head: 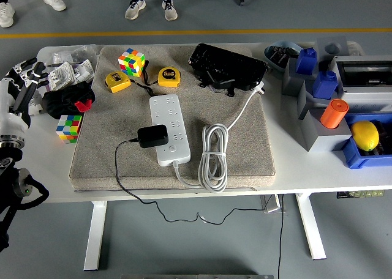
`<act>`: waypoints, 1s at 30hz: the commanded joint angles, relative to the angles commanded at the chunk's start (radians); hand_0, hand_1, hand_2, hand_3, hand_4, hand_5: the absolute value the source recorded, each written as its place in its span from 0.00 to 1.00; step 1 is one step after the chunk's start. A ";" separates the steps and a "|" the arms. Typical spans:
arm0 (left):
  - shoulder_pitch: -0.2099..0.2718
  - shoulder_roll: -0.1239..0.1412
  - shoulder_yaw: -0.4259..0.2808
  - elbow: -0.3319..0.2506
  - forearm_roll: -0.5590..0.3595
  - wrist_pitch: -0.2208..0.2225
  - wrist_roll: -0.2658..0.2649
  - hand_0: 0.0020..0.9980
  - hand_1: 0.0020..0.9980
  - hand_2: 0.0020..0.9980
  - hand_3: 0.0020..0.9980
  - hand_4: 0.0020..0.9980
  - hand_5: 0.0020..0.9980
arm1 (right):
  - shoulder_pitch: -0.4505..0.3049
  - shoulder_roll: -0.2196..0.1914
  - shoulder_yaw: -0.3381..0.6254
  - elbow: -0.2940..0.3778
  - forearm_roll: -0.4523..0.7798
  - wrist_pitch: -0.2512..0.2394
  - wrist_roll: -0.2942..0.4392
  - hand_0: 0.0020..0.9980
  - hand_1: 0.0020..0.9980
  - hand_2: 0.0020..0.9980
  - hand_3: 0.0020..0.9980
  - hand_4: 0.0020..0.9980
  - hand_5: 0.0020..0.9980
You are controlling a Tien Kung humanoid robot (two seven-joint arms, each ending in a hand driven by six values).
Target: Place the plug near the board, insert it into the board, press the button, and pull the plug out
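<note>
A: State the location of the plug [152, 136].

B: The plug is a black, box-shaped adapter. It rests on the left edge of the white board [169, 130], near the centre of the grey mat [245, 150]. Its thin black cable [122, 178] runs toward 7 o'clock and drops over the table [318, 175] edge. Whether its pins are seated cannot be determined.

A: Why is the board positioned there?

B: Judgement: the mat limits sliding, and the board lies lengthwise within reach. Its own white cord [214, 156] is coiled at 3 o'clock, clear of the sockets.

A: Report hand status.

B: The left hand [24, 83] is at 9 o'clock, raised off the table edge, fingers spread, holding nothing. The right hand is not visible.
</note>
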 joint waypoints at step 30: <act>-0.006 0.006 0.007 -0.001 0.001 0.000 0.002 0.58 0.64 0.65 0.71 0.99 0.56 | 0.006 -0.005 -0.009 0.000 0.004 0.002 -0.001 0.71 0.71 0.71 0.60 1.00 0.62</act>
